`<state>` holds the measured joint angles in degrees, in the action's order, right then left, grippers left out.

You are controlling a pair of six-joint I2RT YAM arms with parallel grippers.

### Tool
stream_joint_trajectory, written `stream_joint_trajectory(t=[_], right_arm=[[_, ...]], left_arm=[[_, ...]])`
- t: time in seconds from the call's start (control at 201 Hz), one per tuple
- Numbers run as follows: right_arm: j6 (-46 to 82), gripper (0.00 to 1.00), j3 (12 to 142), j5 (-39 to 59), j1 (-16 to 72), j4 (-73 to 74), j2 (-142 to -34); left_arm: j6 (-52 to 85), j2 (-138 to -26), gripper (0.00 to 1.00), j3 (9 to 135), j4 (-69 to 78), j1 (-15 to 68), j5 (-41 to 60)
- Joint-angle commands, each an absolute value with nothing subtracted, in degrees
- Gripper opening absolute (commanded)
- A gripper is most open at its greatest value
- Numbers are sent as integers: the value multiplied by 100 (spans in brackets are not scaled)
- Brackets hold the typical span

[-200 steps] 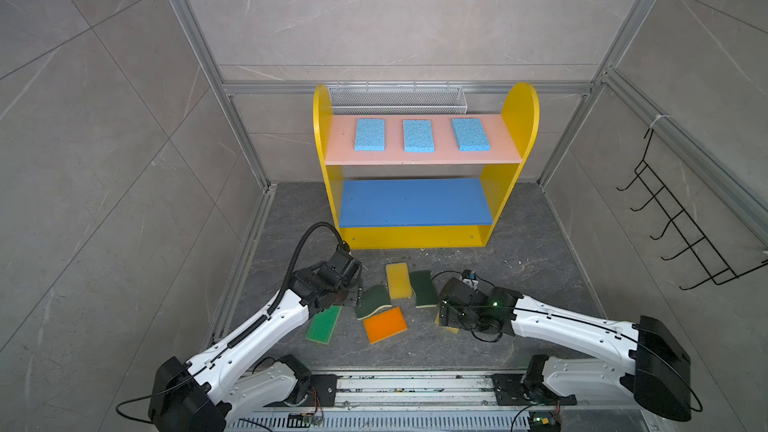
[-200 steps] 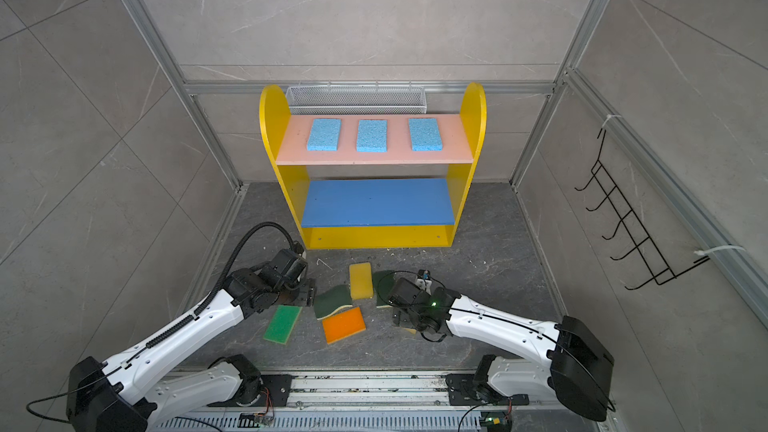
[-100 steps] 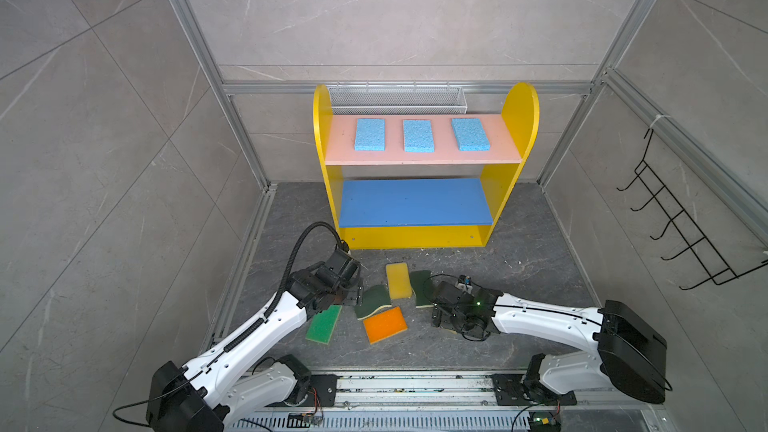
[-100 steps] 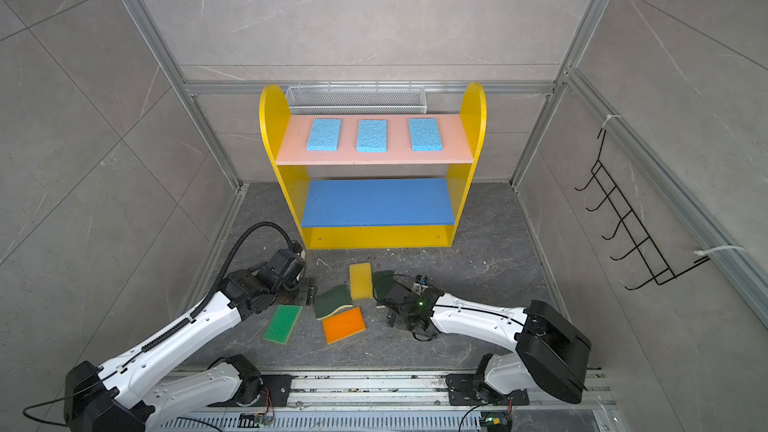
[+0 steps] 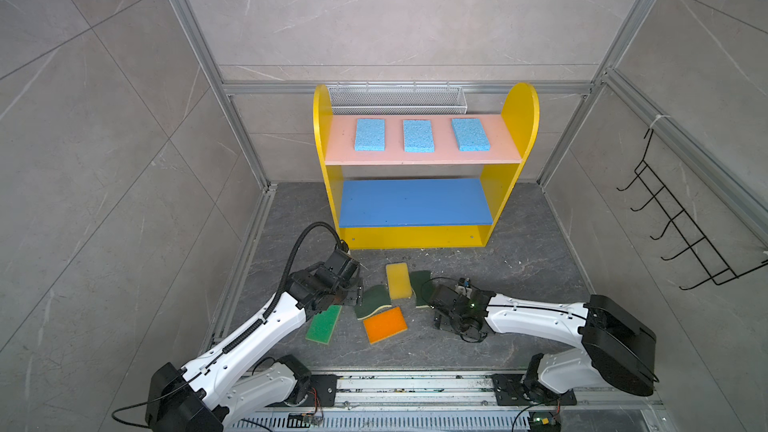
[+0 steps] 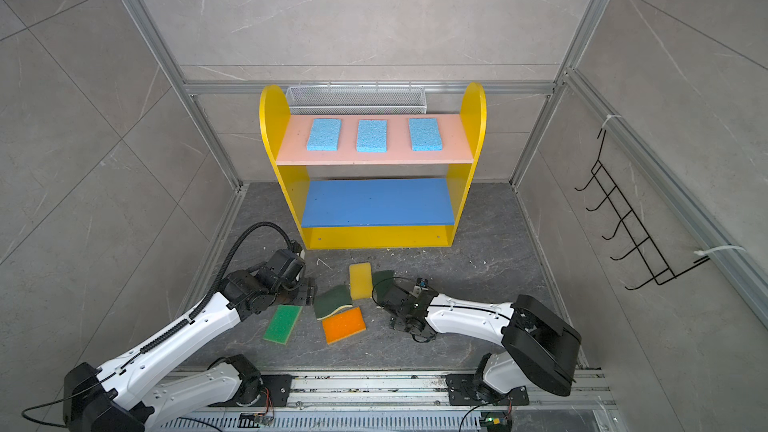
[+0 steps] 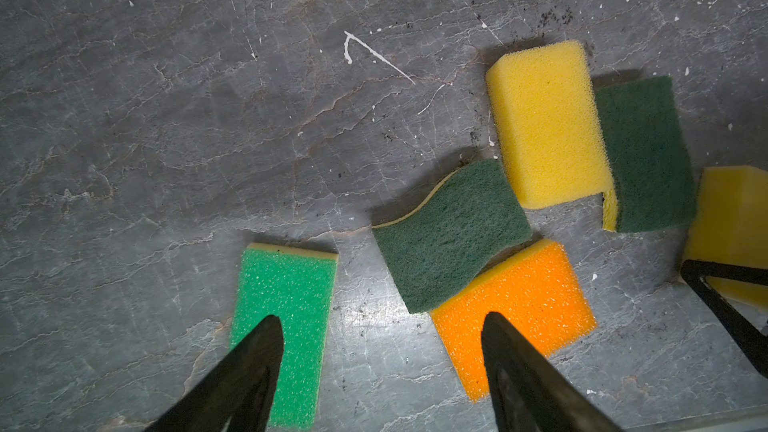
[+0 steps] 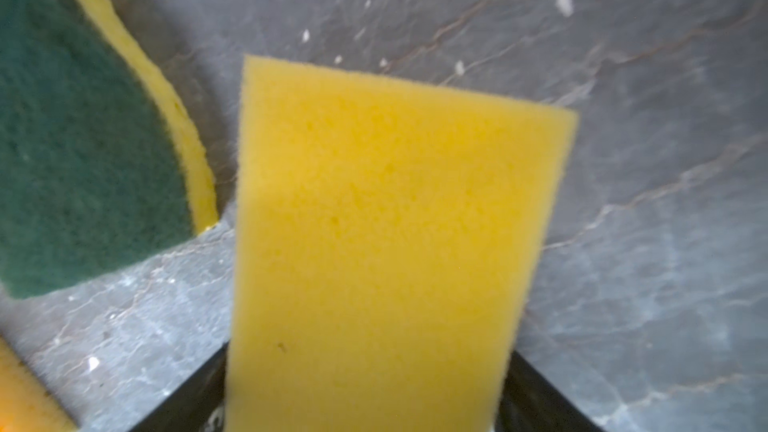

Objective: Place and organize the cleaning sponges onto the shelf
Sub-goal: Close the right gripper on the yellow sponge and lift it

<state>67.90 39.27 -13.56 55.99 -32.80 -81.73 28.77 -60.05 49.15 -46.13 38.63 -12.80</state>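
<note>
Right gripper [image 8: 368, 371] is closing in from wider a moment ago, straddling the plain yellow rectangular foam sponge [image 8: 386, 222] between its jaws; I cannot tell whether it is gripping yet. Well ahead, the yellow-sided three-tier shelf [image 5: 415, 238] is waiting, so another pick is probably beginning.

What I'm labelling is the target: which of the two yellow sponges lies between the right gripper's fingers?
The yellow sponge nearer the robot, flanked by the right gripper. The other yellow sponge lies nearer the shelf, with no gripper around it.
</note>
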Motion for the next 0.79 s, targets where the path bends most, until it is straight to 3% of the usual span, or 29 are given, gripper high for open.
stream_joint_trajectory(t=[0.0,0.11,0.289,0.518,0.647,0.787], right_arm=[[6613,84,3742,-1657,5547,-3484,-7944],[6436,83,3784,-1652,5487,-3719,-8000],[5929,92,3744,-1514,5328,-3468,-8126],[5560,95,3815,-1660,5208,-3502,-8156],[5485,94,3789,-1599,5189,-3350,-8222],[5502,82,3777,-1624,5182,-3339,-8299]], left_arm=[[2962,-6080,78,5007,-4484,3869,-1169],[2949,-6214,78,5116,-4515,3868,-1144],[2933,-6291,78,5214,-4534,3868,-1194],[2957,-6287,78,5249,-4539,3875,-1195],[2981,-6236,78,5203,-4517,3868,-1204],[2987,-6210,78,5193,-4500,3867,-1229]])
